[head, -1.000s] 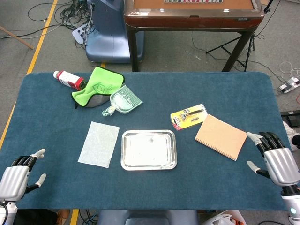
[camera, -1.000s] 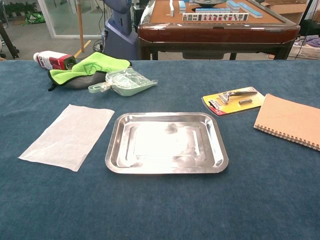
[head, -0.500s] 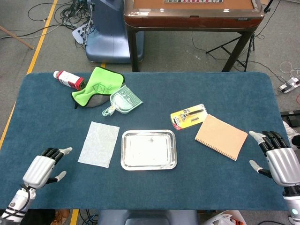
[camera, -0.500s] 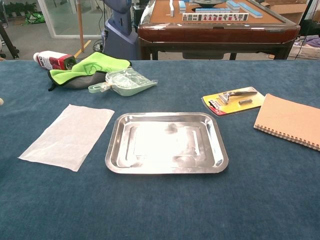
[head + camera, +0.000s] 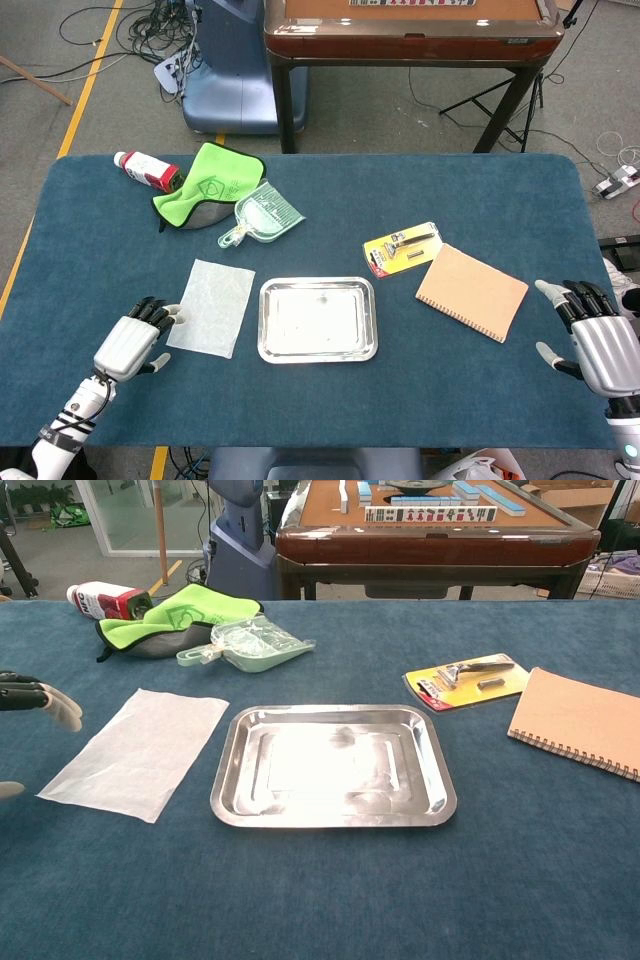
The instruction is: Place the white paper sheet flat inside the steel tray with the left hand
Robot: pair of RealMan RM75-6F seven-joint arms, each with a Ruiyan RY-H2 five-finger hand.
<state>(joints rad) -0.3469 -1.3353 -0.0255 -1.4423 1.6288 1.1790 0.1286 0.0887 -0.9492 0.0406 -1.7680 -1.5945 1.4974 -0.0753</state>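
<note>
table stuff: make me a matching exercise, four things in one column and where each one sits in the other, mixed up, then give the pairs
Things:
1. white paper sheet
2. steel tray
3. brown notebook
4. green cloth

Places:
A. far left part of the table, beside the red and white bottle
B. right of the tray, next to the yellow razor pack
C. flat on the cloth just left of the tray, with the left hand at its near left corner
D. middle of the table, nothing in it

Pairs: 1-C, 2-D, 3-B, 4-A
</note>
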